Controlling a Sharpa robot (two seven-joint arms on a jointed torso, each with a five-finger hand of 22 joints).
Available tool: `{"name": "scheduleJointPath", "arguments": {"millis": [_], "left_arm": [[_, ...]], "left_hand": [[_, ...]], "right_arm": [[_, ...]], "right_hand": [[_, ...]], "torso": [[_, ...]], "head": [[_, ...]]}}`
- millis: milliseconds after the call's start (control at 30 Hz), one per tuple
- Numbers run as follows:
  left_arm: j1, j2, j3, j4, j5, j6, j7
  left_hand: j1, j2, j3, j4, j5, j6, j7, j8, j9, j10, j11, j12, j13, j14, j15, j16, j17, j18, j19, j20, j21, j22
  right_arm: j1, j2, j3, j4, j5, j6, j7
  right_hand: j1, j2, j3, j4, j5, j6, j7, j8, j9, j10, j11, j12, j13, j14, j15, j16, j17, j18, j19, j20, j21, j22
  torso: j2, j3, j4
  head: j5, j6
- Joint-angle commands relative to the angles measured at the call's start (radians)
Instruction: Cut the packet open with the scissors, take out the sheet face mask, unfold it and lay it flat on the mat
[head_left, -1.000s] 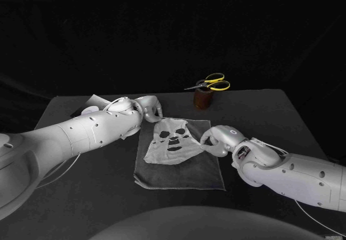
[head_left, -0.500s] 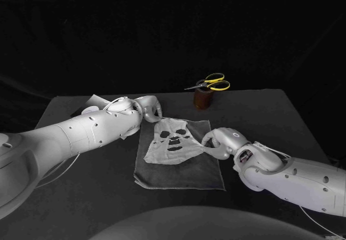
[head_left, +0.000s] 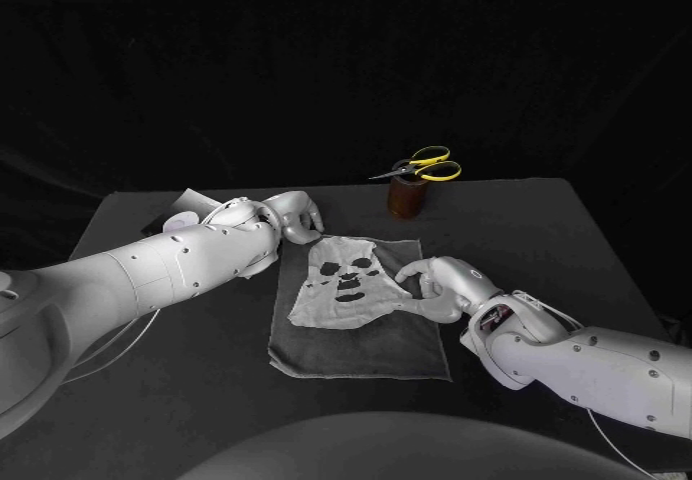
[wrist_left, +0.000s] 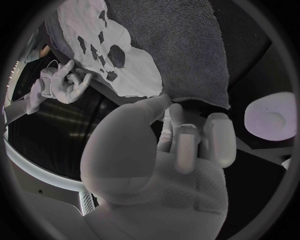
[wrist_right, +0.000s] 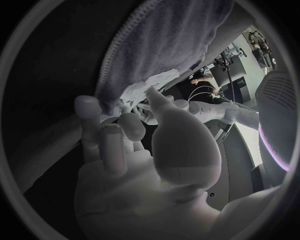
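Most of the task looks done: the sheet face mask (head_left: 343, 285) is out of its packet and spread open on the mat (head_left: 361, 345), eye and mouth holes showing. The scissors (head_left: 426, 165) stand in a brown holder (head_left: 405, 198) at the far side of the surface (head_left: 548, 230). The left hand (head_left: 289, 215) sits at the mask's far-left corner, the right hand (head_left: 433, 280) at its right edge. Their fingers (wrist_left: 187, 142) curl toward the sheet, but I cannot tell whether they pinch it. Smoothing and release seem left.
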Motion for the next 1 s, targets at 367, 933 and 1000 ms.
{"name": "scheduleJointPath", "arguments": {"millis": [367,933,1000], "left_arm": [[0.002,-0.076,0.020,0.102,0.201,-0.093,0.129],[-0.019,-0.180,0.025,0.273,0.114,-0.033,0.177],[-0.023,-0.180,0.024,0.276,0.096,-0.025,0.181]], "left_hand": [[0.016,0.001,0.024,0.005,0.003,-0.030,0.013,0.030,0.015,-0.080,0.021,-0.155,-0.118,-0.104,0.026,-0.119,-0.112,0.054,-0.114,0.020,-0.144,-0.107],[0.039,0.023,0.042,-0.021,0.002,0.035,-0.002,0.106,0.033,-0.017,0.007,-0.181,-0.190,-0.206,0.019,-0.194,-0.270,0.063,-0.140,0.019,-0.179,-0.139],[0.039,0.026,0.045,-0.021,0.002,0.045,-0.005,0.107,0.031,-0.012,0.003,-0.178,-0.190,-0.205,0.015,-0.192,-0.270,0.062,-0.138,0.015,-0.177,-0.137]], "right_arm": [[0.073,-0.006,0.009,-0.024,0.146,0.101,0.090],[0.138,0.140,0.011,-0.193,-0.029,0.263,-0.083],[0.139,0.156,0.012,-0.208,-0.027,0.261,-0.087]], "right_hand": [[0.113,0.154,0.073,0.014,0.003,0.066,-0.014,-0.007,-0.020,0.069,-0.019,0.098,0.066,0.068,-0.009,0.044,0.128,-0.040,0.081,-0.012,0.156,0.086],[0.070,0.146,0.423,-0.096,0.003,0.161,-0.020,-0.037,-0.053,0.131,-0.025,0.198,0.154,0.087,-0.015,0.073,0.186,-0.058,0.124,-0.021,0.281,0.123],[0.069,0.148,0.422,-0.095,0.003,0.163,-0.022,-0.036,-0.052,0.134,-0.026,0.204,0.159,0.088,-0.015,0.075,0.190,-0.058,0.125,-0.021,0.286,0.124]], "torso": [[-0.002,0.0016,0.0019],[-0.002,-0.0010,0.0050],[-0.002,-0.0013,0.0042]], "head": [[-0.008,0.000],[-0.018,0.000],[-0.018,0.000]]}}
